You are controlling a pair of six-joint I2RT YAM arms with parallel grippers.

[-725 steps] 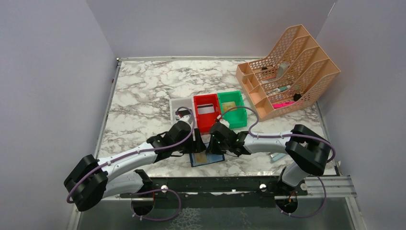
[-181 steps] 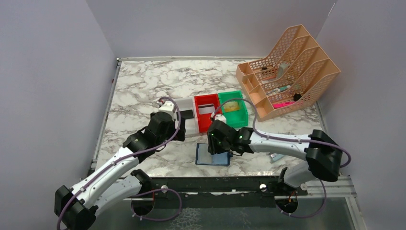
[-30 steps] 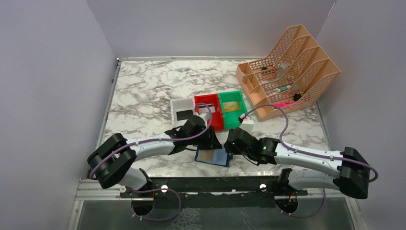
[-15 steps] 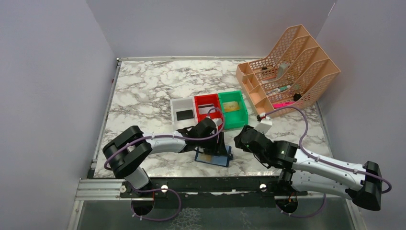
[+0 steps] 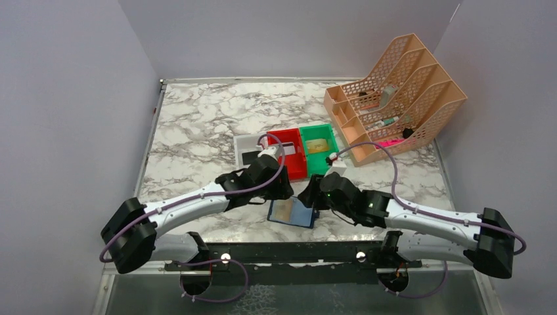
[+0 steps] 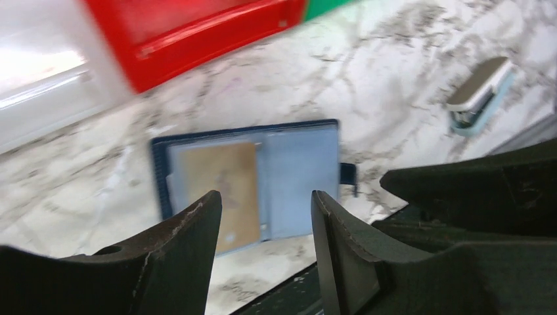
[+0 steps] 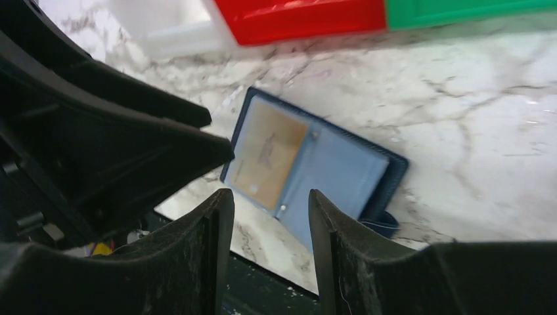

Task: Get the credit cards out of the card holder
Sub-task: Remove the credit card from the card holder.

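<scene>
The navy card holder [image 5: 293,213] lies open near the table's front edge, pale blue inside up. A gold card [image 5: 284,210] sits in its left pocket. My left gripper [image 5: 282,189] hovers open and empty just behind the holder's left side. My right gripper [image 5: 307,198] hovers open and empty at its right side. The left wrist view shows the holder [image 6: 299,177] and gold card [image 6: 217,187] beyond my open left gripper [image 6: 265,197]. The right wrist view shows the holder [image 7: 341,177] and the card [image 7: 269,154] above my open right gripper [image 7: 269,193].
Behind the holder stand a white bin [image 5: 244,141] with a black card [image 5: 249,157], a red bin [image 5: 297,164] with a whitish card [image 5: 287,149] and a green bin [image 5: 332,154] with a gold card [image 5: 318,146]. A peach mesh organiser [image 5: 394,98] stands back right. A silver-blue stapler-like object [image 6: 479,92] lies right.
My left gripper has pulled back from over the holder, to the left and away. My right gripper has moved in to the holder's right side. The gold card stays in the holder.
</scene>
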